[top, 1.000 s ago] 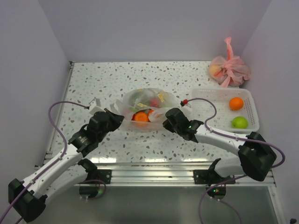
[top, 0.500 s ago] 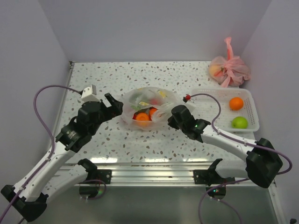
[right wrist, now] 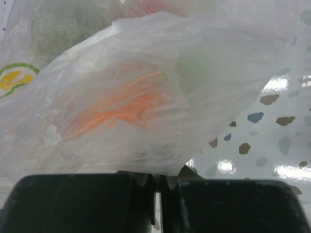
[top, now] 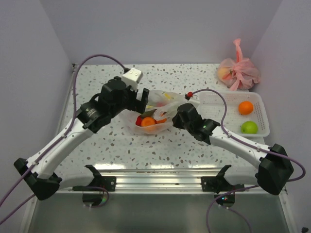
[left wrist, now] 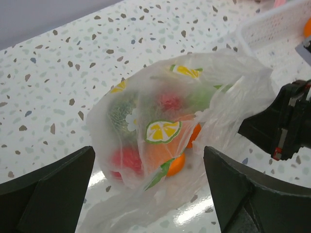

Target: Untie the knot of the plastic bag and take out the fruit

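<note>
Right gripper (right wrist: 156, 178) is clamped shut on the plastic bag (right wrist: 146, 97), which sits just ahead of the wide-open left gripper (left wrist: 149, 150).

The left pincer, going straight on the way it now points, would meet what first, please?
The left pincer would most likely meet the plastic bag, dead ahead between its open fingers; depth unclear.

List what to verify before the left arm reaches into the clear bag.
1. Right end effector shut on the plastic bag: ok, film pinched between closed fingers.
2. Left end effector open and empty: ok.
3. Knot undone: cannot tell; folds hide the mouth.
4. Fruit inside the bag: ok, shows through the film.
5. Basket has room: ok, holds only a loose orange and a green fruit.
</note>
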`<state>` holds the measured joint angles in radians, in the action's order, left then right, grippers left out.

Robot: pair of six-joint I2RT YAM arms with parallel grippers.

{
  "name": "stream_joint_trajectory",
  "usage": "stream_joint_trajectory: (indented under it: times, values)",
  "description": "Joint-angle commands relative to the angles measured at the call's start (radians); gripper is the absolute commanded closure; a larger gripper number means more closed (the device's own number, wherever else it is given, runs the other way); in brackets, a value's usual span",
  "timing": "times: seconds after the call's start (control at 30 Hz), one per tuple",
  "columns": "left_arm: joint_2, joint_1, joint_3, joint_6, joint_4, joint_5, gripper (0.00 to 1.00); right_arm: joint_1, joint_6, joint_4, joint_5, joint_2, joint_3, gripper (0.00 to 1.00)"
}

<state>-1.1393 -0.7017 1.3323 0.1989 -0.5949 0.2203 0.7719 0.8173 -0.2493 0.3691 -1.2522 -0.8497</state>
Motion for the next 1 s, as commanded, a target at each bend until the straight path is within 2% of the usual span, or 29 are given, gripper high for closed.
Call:
stream_joint_trajectory:
  times: [0.0,0.17,0.4,0.47,0.57,0.67,0.73,0.83,0.97]
  values:
    - [-0.088,-0.096,0.086,-0.191,-0.066,0.056,0.00,-0.002,-0.038,-0.002,-0.024,-0.012,-0.043,1.00]
    - [-0.223,-0.148,0.117,-0.297,-0.117,0.180,0.00,0.000,-0.049,0.007,-0.033,-0.006,-0.042,1.00]
    - [-0.301,-0.148,0.047,-0.339,-0.111,0.183,0.00,0.000,-0.055,0.008,-0.035,0.011,-0.032,1.00]
    - [-0.327,-0.148,0.013,-0.337,-0.083,0.267,0.01,0.000,-0.055,0.010,-0.036,0.013,-0.029,1.00]
    - [-0.359,-0.130,-0.037,-0.340,-0.022,0.317,0.05,0.000,-0.058,0.012,-0.039,0.019,-0.023,1.00]
    - [-0.375,-0.067,-0.076,-0.310,0.036,0.343,0.15,0.000,-0.069,0.010,-0.032,0.027,-0.019,1.00]
    - [-0.369,0.023,-0.081,-0.252,0.062,0.372,0.26,-0.003,-0.072,0.010,-0.007,0.039,0.000,1.00]
    - [-0.327,0.143,-0.107,-0.169,0.107,0.399,0.36,-0.039,-0.055,0.007,-0.005,0.057,0.044,1.00]
    - [-0.280,0.276,-0.137,-0.063,0.098,0.370,0.39,-0.137,0.009,0.022,-0.081,0.074,0.113,1.00]
